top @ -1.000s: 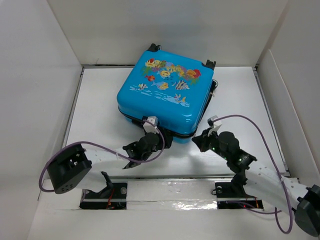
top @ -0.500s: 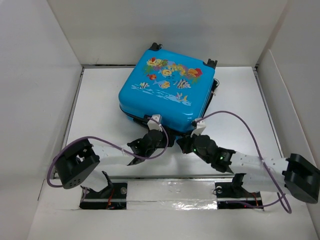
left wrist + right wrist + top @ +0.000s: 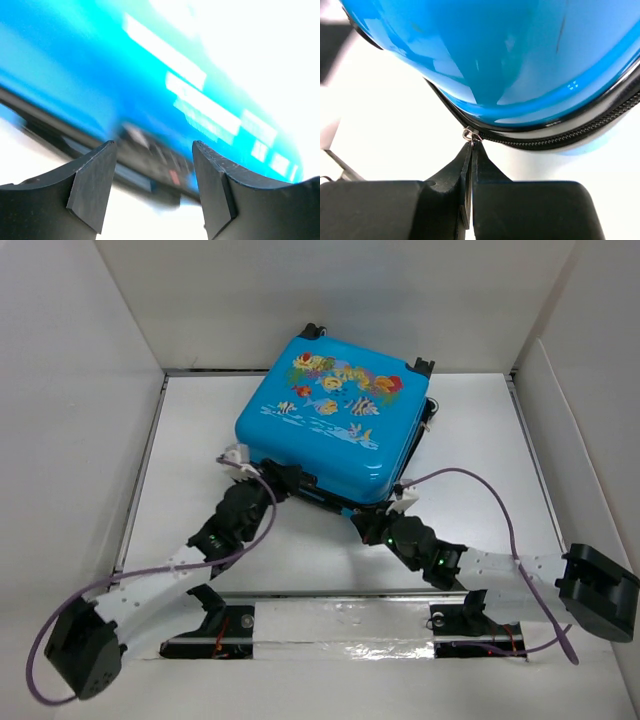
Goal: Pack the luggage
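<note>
Toward the far middle of the white bench, you have the small bright blue hard-shell suitcase with its fish print lying flat, lid down, so the packing itself looks finished and running the zip round the seam seems to be what remains. Your right tool is pinched tight on the small metal zip pull at the near right corner, with meshed black teeth on one side. Your left tool has its jaws apart, gripping nothing, just beside the case's near left edge.
</note>
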